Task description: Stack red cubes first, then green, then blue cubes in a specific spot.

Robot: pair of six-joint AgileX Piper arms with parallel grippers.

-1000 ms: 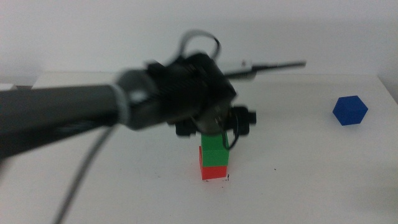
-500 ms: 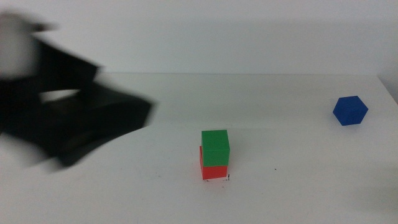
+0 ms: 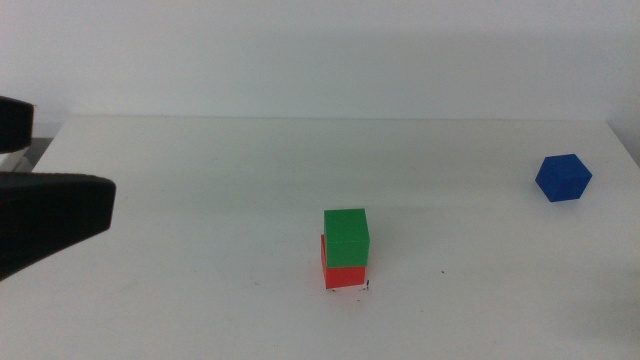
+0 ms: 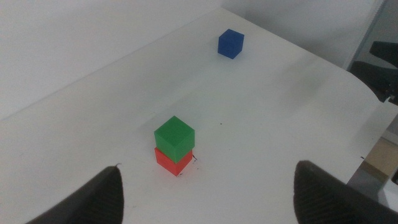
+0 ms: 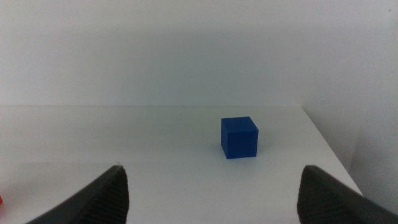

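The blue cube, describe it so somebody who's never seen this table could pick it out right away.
On the white table, look away from the two-cube stack near the middle, toward the far right side. The blue cube sits there alone, touching nothing. It is the only deep-blue one; the green cube rests on the red cube.

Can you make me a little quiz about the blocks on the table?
1. True or false: the green block sits on top of the red block.
2. Which block stands alone near the table's right edge? A) red B) blue C) green
3. Fill in: both grippers hold ____ between their jaws.

Key:
1. True. The pair stands mid-table, the green one slightly askew.
2. B. The blue block stands far from the stack and touches nothing.
3. Nothing. The left gripper is open above the stack and off to its side; the right gripper is open, facing the blue block.
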